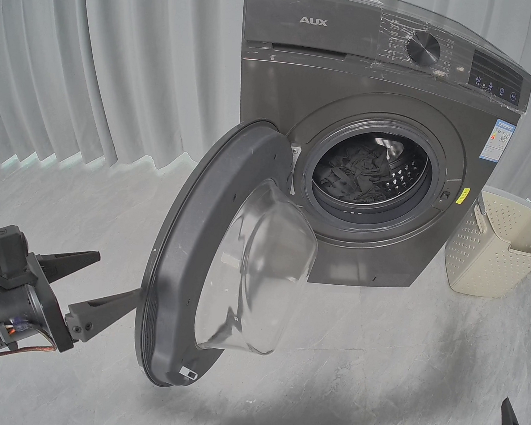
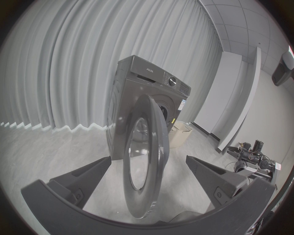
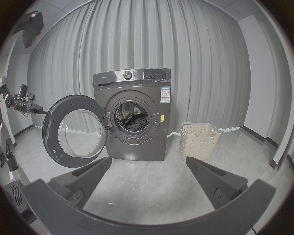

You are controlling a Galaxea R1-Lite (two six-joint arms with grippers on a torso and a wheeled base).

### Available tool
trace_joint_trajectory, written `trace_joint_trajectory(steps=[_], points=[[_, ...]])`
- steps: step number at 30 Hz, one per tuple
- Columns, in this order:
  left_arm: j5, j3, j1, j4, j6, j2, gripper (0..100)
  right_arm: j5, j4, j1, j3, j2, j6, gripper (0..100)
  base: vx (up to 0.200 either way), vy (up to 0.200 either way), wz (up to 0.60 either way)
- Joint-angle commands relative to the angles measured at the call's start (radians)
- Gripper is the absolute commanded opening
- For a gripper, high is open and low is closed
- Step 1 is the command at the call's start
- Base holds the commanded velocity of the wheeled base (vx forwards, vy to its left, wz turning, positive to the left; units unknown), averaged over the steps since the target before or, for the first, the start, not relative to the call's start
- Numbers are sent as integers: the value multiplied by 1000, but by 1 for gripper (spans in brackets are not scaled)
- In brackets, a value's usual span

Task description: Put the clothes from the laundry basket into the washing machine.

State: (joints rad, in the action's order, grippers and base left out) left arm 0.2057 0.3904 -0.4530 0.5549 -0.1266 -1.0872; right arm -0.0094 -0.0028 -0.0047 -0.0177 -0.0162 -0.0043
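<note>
Dark clothes [image 1: 353, 169] inside washing machine [image 1: 328, 79]; laundry basket [image 1: 497, 257], right, apparently empty; door [image 1: 180, 264] open; left gripper [image 1: 116, 276] and right gripper [image 3: 148, 159] spread.

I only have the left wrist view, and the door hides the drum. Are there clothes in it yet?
Observer: Yes. The head view shows dark clothes lying in the drum of the washing machine.
Operator: Is anything left in the laundry basket?
Observer: In the right wrist view, no clothes show above the rim of the laundry basket. Its bottom is hidden.
</note>
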Motion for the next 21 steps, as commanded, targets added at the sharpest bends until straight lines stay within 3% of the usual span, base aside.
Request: trace_joint_trajectory(steps=[1, 6, 11, 16, 21], points=[[0, -16, 63, -4, 5, 53, 100, 0, 0, 0, 18, 12, 0, 100, 0, 0, 0], [-5, -36, 132, 8, 53, -23, 100, 0, 0, 0, 18, 10, 0, 100, 0, 0, 0], [-5, -33, 160, 16, 65, -88, 100, 0, 0, 0, 18, 12, 0, 100, 0, 0, 0], [-3, -36, 116, 14, 93, -141, 100, 0, 0, 0, 18, 12, 0, 100, 0, 0, 0], [-19, -13, 46, 16, 88, -178, 100, 0, 0, 0, 18, 12, 0, 100, 0, 0, 0]])
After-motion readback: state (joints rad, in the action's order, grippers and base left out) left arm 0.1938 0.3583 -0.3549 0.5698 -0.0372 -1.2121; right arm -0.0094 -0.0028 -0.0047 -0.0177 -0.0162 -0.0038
